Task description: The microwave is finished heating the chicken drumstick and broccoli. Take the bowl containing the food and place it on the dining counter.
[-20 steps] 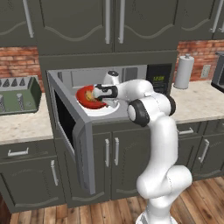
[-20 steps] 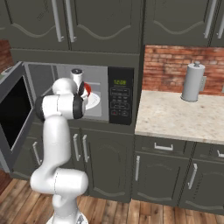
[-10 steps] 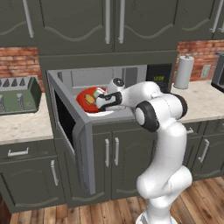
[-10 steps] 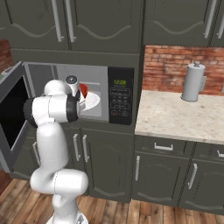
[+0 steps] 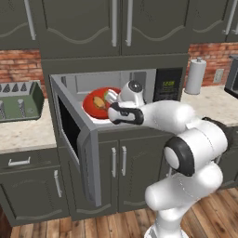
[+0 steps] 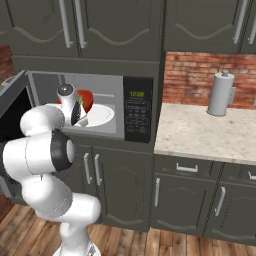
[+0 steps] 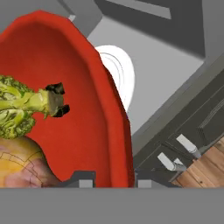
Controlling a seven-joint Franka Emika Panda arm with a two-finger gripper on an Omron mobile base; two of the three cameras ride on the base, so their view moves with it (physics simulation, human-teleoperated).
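A: Status?
B: Hand (image 7: 113, 178) clenched on the rim of the glossy red round bowl (image 7: 65, 87), lifted over the white turntable (image 7: 122, 74).
A: Food?
B: Green broccoli floret (image 7: 19, 105) at 9 o'clock. Carrying to the dining table remains.

Green toaster (image 5: 19, 100) on the speckled table (image 5: 23, 135) at far left, against the red brick wall (image 5: 18, 65). Paper towel roll (image 6: 220, 94) upright on the table (image 6: 200, 132) at right, near the brick wall (image 6: 200, 75). Dark grey upper cabinets (image 5: 121, 25) overhead, lower cabinets (image 6: 190, 200) with silver handles below. Wood plank floor (image 6: 150, 242) underneath.
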